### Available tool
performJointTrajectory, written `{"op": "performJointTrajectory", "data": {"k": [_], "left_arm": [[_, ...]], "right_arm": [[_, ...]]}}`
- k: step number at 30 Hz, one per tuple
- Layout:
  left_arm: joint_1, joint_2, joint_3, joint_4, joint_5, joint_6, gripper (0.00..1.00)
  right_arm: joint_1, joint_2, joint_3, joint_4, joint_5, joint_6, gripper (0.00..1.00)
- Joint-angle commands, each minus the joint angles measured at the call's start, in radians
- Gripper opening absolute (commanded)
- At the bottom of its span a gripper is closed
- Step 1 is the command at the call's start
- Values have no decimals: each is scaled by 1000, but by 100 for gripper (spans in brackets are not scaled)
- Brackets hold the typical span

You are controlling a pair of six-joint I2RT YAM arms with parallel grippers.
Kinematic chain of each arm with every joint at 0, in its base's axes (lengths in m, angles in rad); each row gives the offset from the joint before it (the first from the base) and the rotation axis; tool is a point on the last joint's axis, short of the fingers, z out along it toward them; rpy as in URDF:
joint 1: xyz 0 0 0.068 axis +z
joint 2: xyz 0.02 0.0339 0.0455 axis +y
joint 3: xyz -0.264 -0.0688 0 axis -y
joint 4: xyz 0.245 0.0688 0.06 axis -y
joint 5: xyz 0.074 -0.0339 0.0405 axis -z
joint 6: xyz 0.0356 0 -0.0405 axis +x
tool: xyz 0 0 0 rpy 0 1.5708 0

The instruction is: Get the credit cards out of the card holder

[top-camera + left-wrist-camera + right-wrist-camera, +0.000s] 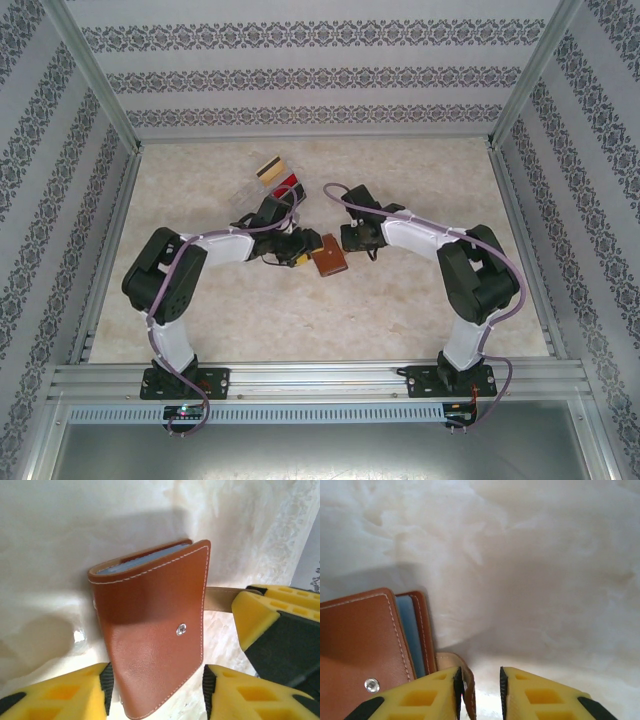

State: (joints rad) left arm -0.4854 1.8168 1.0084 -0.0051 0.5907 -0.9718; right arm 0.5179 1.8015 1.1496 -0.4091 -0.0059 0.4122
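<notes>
1. The left hand (156, 682) is apart, straddling the brown card holder (150, 630) lying on the desk (420, 180). The holder's near end is in view.
2. The right hand (479, 690) is slightly apart beside the holder's strap (222, 600); whether they touch is unclear.
3. A blue edge shows inside the holder.
4. Farther back lie a striped card (268, 168) and a red card (290, 183), both too small to read.

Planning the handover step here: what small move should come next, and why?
Probably close the right hand on the card holder's strap: the left hand is opening, a blue card sits inside, and the open right hand is at the strap.
</notes>
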Motion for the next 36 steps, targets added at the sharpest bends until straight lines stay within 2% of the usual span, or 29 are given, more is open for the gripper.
{"op": "performJointTrajectory", "data": {"k": [1,10,13,16,22,27,32,36], "left_arm": [[-4,-60,44,-120,-122,73,64],[-4,-180,28,-203,-383,115,85],[-3,-238,22,-235,-477,134,91],[-1,-293,20,-282,-568,158,96],[5,-399,-4,-355,-706,207,100],[20,-470,-44,-375,-753,230,100],[30,-518,-82,-386,-752,231,99],[42,-547,-107,-385,-741,223,100]], "right_arm": [[-13,10,9,35,-92,-14,30],[-19,14,-2,27,-105,-38,23],[-19,-4,-13,19,-101,-42,14],[-19,-41,-21,24,-105,-46,11],[-13,-160,-18,52,-258,-19,9],[22,-189,12,28,-322,55,9],[96,-166,30,36,-303,105,9],[116,-145,37,59,-315,123,9]]}}
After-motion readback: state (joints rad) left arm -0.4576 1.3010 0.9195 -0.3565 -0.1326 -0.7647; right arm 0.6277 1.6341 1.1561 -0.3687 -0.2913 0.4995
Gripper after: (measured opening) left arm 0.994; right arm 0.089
